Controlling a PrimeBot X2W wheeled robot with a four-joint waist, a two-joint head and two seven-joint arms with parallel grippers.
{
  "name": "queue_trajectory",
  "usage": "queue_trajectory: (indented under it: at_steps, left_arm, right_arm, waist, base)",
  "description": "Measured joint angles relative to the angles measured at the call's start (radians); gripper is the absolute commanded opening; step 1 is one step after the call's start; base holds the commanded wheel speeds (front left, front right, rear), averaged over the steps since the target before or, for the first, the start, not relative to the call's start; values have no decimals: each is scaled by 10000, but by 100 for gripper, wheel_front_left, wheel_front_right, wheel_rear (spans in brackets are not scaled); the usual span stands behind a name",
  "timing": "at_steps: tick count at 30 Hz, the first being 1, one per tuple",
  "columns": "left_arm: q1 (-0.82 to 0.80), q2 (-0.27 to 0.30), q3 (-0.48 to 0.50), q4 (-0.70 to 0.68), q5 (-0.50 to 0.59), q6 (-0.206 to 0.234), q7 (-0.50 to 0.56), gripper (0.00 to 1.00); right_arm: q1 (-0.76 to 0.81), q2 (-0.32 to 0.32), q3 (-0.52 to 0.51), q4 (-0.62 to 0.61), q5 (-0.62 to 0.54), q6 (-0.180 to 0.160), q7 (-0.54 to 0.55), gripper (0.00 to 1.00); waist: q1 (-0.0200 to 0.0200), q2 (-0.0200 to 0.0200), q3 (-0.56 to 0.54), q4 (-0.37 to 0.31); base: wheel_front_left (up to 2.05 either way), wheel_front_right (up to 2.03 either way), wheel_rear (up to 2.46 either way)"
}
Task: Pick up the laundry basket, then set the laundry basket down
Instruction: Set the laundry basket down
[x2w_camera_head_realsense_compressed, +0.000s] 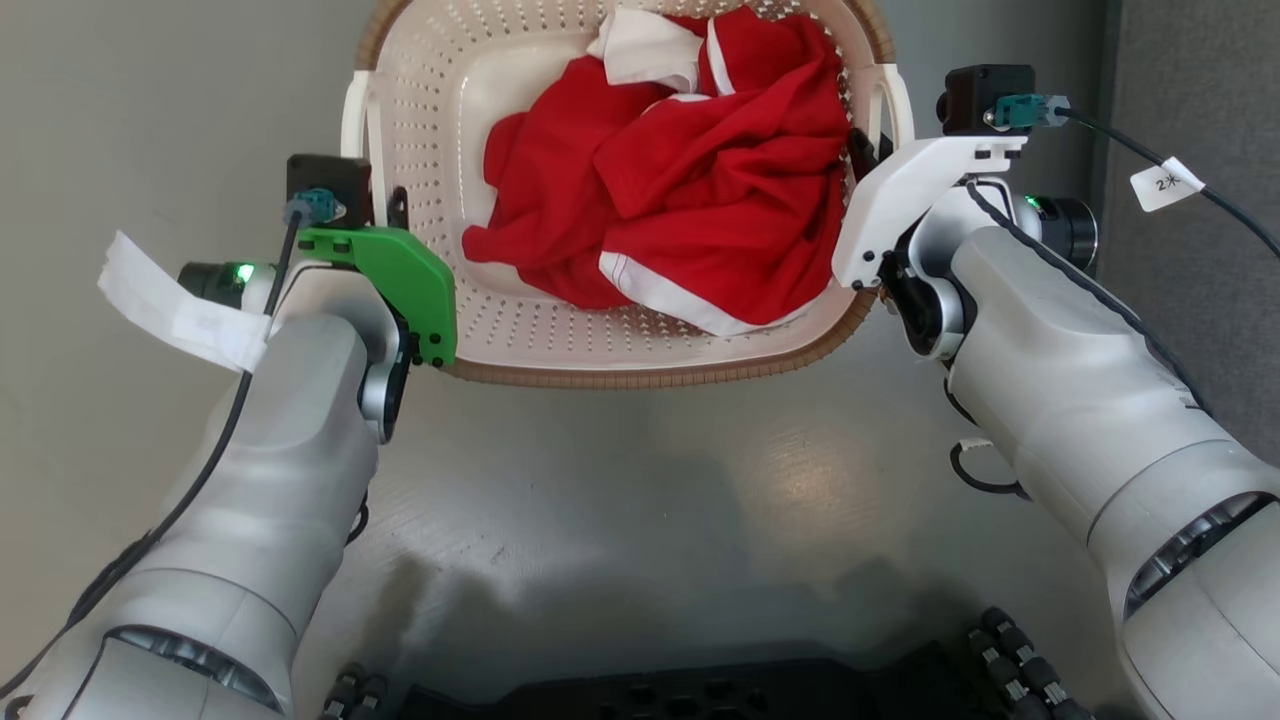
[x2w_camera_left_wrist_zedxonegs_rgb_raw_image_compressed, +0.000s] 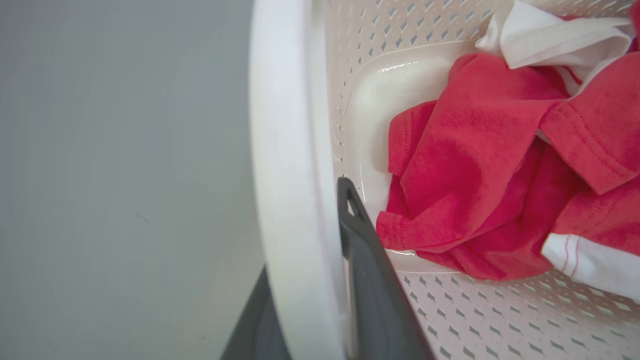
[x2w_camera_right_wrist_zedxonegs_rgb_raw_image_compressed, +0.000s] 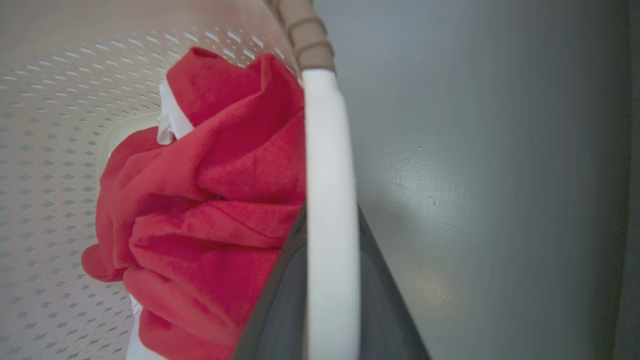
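Left gripper (x2w_camera_head_realsense_compressed: 382, 208) is clamping the left white handle (x2w_camera_left_wrist_zedxonegs_rgb_raw_image_compressed: 287, 165) of the laundry basket (x2w_camera_head_realsense_compressed: 560, 340), one dark finger (x2w_camera_left_wrist_zedxonegs_rgb_raw_image_compressed: 365, 270) lying inside the perforated wall and the other outside, so the load is being taken at the rim. Between the arms the basket is sitting level over the grey floor (x2w_camera_head_realsense_compressed: 640, 480), apparently lifted though its base is hidden, with a red-and-white garment (x2w_camera_head_realsense_compressed: 700, 190) bunching toward its right wall. Right gripper (x2w_camera_head_realsense_compressed: 866, 150) is pinching the right handle (x2w_camera_right_wrist_zedxonegs_rgb_raw_image_compressed: 327, 200) the same way, balancing the two-sided hold.
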Motion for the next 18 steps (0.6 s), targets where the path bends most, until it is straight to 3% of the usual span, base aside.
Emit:
queue_trajectory:
  at_steps: [18]
  left_arm:
    - [-309,-29,-19,190,148,2,-407,0]
  right_arm:
    - [-276,13,153,180,2,50,-349,0]
  waist:
    - [0,0,785,76]
  base:
    - [0,0,0]
